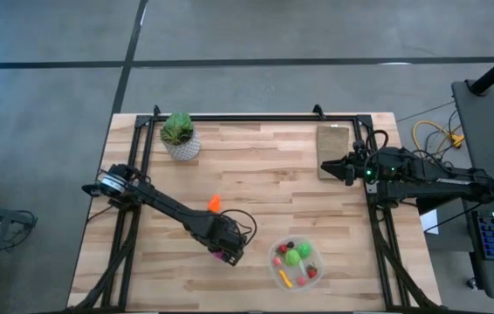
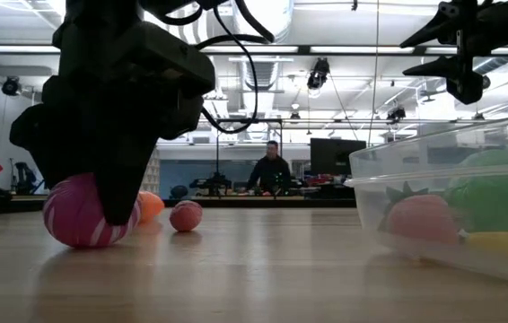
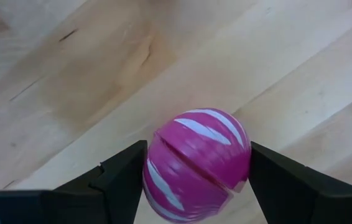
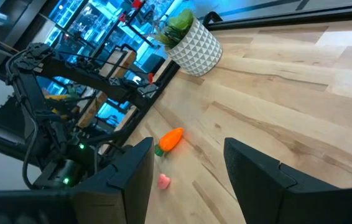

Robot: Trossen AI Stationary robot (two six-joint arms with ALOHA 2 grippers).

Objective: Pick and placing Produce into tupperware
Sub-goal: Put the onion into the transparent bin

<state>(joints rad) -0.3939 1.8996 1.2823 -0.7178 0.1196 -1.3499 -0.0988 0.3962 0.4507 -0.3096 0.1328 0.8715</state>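
My left gripper (image 1: pixel 227 251) stands low over the table's near middle, shut on the magenta-purple piece (image 3: pixel 198 162), a white-striped ball. The tupperware (image 1: pixel 295 262), a clear round bowl to its right, holds green balls, a yellow stick and red bits. An orange carrot (image 1: pixel 214 203) and a small pink piece (image 4: pixel 163 181) lie on the wood farther from the near edge. My right gripper (image 1: pixel 324 166) waits open above the table's right side. My left gripper holds the magenta-purple piece pinched between its two fingers (image 3: pixel 123 177), one on each opposite side (image 3: pixel 154 168) of the ball. The fingers come from above, pointing down. The ball's underside (image 2: pixel 76 240) rests on the table.
A potted plant (image 1: pixel 180 137) stands at the far left. A flat tan board (image 1: pixel 334 141) lies at the far right, beside my right gripper. Bare wood lies between the left gripper and the tupperware's rim (image 2: pixel 389 161). A person stands in the room behind.
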